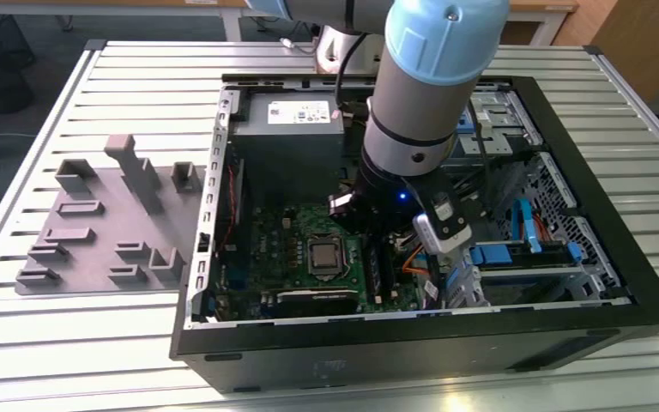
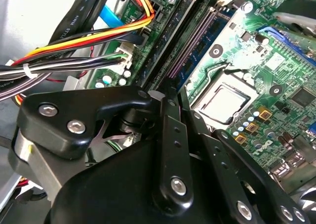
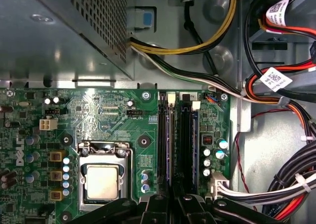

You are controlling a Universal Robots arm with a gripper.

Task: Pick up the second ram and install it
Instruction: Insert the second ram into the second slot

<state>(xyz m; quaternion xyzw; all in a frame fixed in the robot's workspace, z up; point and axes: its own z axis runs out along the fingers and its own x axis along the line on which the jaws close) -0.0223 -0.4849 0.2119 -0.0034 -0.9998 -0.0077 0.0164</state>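
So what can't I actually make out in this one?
- Exterior view: the arm covers most of the memory slots, so what sits in them cannot be read.
- Second wrist view: the pincer hides the slots' near ends and any latches there.
- First wrist view: a blue edge runs along one slot. It is too thin a sliver to tell whether it is the second ram or whether it is fully seated.
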